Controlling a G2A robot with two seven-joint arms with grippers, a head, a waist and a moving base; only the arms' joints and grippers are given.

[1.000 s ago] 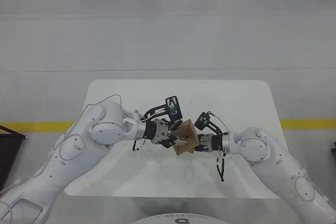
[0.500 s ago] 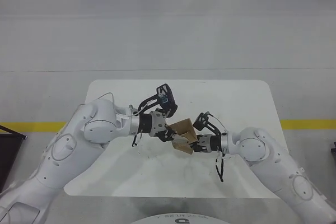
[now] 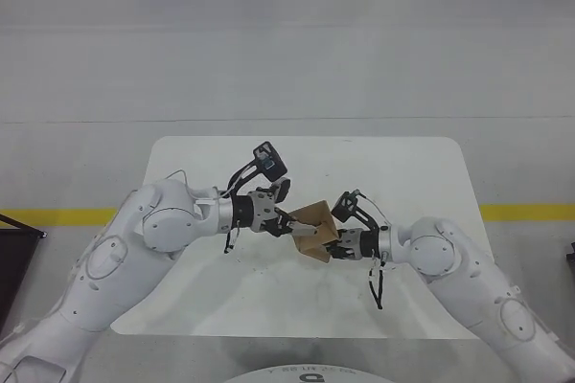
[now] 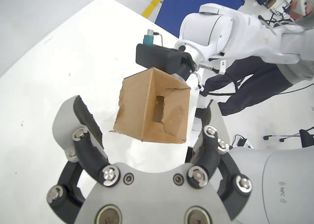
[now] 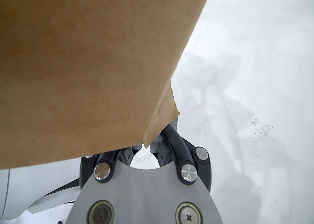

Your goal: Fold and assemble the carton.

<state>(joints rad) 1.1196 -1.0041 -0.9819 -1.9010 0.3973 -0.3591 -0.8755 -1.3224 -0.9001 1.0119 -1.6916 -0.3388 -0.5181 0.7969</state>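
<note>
While the table (image 3: 412,163) is lying beneath, the carton (image 3: 314,230) is hanging above its middle; the right gripper (image 3: 334,251) is clamping one edge to steady it, the left gripper (image 3: 294,227) hovering, fingers apart, before its slotted side.

1 carton (image 3: 313,232) (brown cardboard), 2 claws, L claw (image 4: 147,114) & R claw (image 3: 333,247), 1 white table (image 3: 412,172)

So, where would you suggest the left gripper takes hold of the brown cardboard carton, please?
Probably the free end of the brown cardboard carton, with the left gripper coming straight on: the right gripper pinches the opposite end, and the open jaws face it, seemingly wide enough to straddle both panels at the fold.
</note>
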